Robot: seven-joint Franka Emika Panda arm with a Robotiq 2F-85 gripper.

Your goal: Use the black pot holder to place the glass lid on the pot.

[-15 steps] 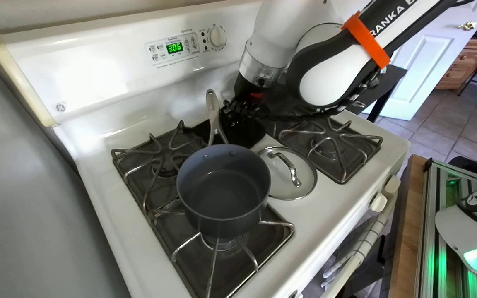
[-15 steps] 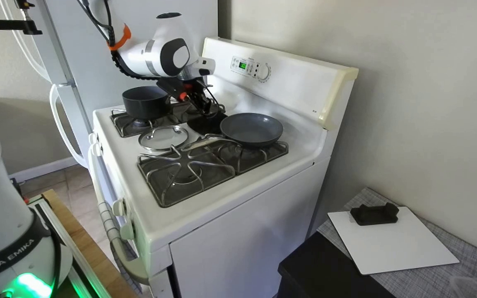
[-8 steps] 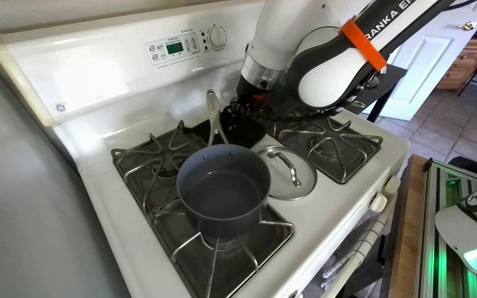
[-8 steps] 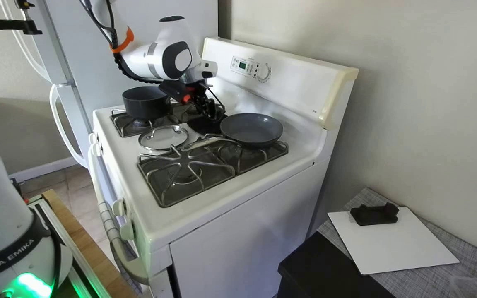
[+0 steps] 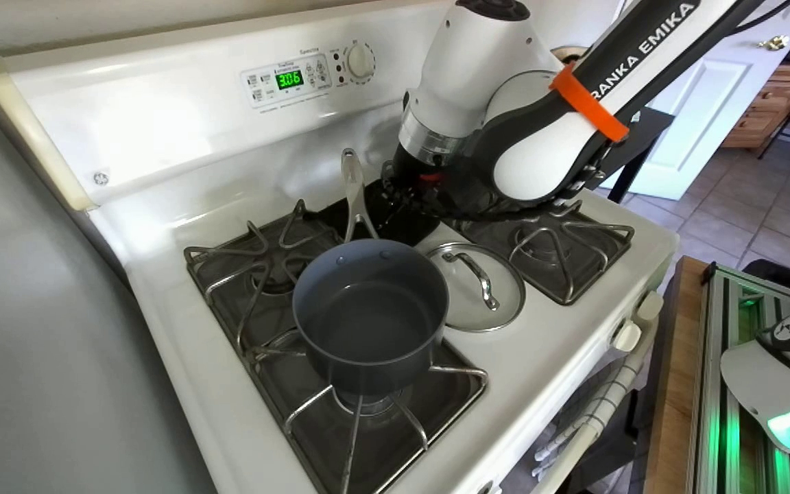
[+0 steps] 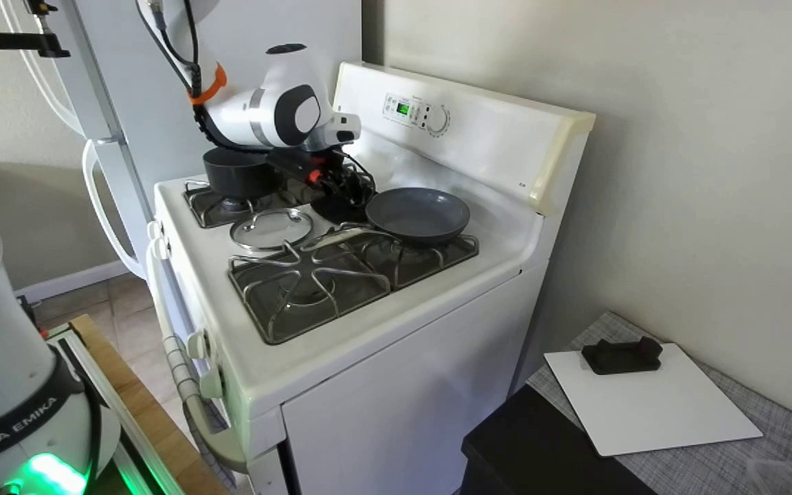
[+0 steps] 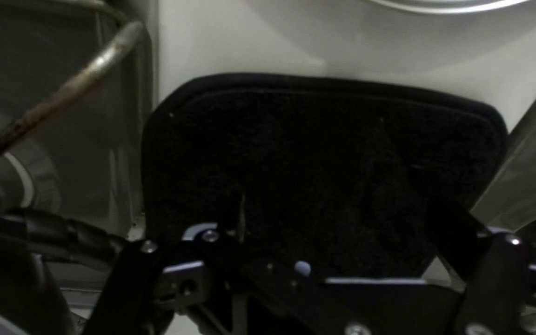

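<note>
The black pot holder (image 7: 291, 135) lies flat on the white strip between the burner grates, and it also shows in an exterior view (image 6: 327, 210). Low over it is my gripper (image 7: 338, 211), its fingers spread wide across the pad with nothing pinched between them. Whether the fingertips touch the cloth is too dark to tell. The glass lid (image 5: 477, 288) rests on the stovetop, handle up, in front of the pad; its rim edges into the top of the wrist view. On a front burner stands the pot (image 5: 371, 322), uncovered, its silver handle (image 5: 354, 182) pointing towards the backsplash.
A shallow frying pan (image 6: 418, 213) sits on a back burner close beside the pad. Metal grates (image 5: 546, 240) rise on both sides of the middle strip. Behind the burners stands the oven's backsplash (image 6: 465, 117). A refrigerator (image 6: 231, 62) stands beyond the pot.
My arm has come down towards the pot holder, and the jaws have spread apart. Pot, lid and pad stay where they were.
</note>
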